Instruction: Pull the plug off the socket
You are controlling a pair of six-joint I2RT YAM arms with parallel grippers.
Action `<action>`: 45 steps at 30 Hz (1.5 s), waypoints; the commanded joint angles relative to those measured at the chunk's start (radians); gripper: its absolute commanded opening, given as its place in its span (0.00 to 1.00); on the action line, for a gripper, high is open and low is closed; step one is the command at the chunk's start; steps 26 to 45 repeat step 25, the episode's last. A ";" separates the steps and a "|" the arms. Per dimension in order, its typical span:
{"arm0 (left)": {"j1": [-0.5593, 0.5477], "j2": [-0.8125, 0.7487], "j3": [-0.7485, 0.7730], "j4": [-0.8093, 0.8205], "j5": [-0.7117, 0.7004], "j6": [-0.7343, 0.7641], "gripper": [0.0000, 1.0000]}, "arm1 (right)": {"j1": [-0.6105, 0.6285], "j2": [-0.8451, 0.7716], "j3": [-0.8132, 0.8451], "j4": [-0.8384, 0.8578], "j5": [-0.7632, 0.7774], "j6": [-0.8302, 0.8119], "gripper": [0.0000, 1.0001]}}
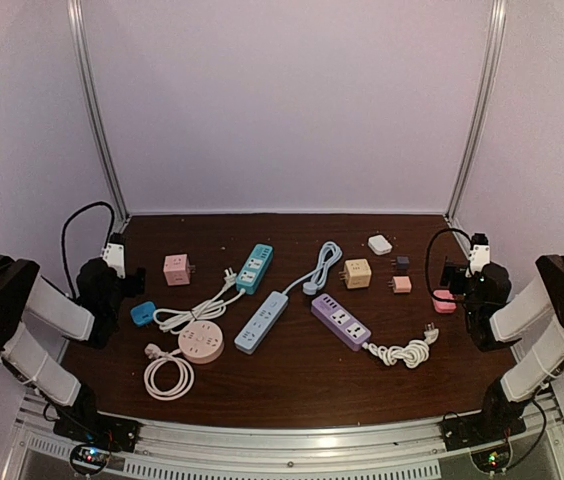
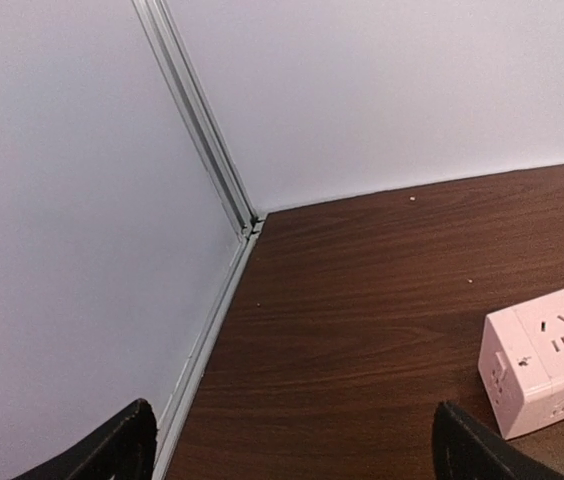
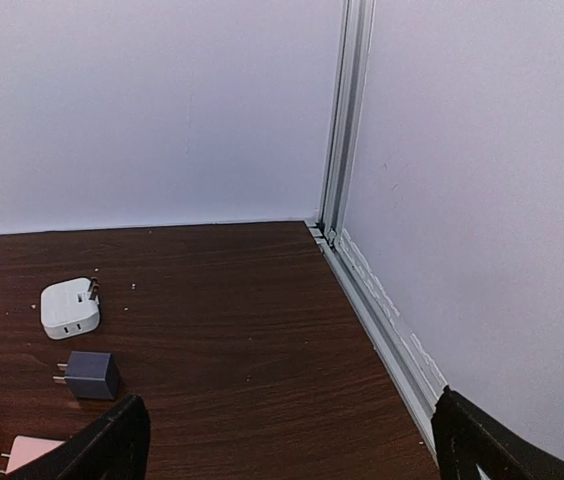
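White plug [image 1: 230, 275] lies mid-table against the teal power strip [image 1: 254, 268], and only the top camera shows it. Both tools gape wide and hold nothing. The left gripper [image 2: 294, 442] is near the left rail [image 2: 212, 320], with the pink cube socket [image 2: 542, 360] beside it. The right gripper [image 3: 287, 440] is by the right rail [image 3: 370, 300], next to the pink adapter.

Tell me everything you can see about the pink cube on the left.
The pink cube looks like smooth plastic with rounded edges, a cube-shaped socket. Its top face carries pin slots, its side faces fainter openings. It rests flat on the dark wooden table near the back left, apart from other items. Nothing touches it but the table.
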 commanded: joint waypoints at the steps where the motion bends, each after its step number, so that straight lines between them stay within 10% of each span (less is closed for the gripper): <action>1: 0.045 0.063 -0.006 0.138 0.133 -0.014 0.97 | -0.007 0.003 0.014 0.024 -0.009 0.007 1.00; 45: 0.057 0.053 0.011 0.098 0.117 -0.046 0.98 | -0.007 0.003 0.016 0.018 -0.011 0.007 1.00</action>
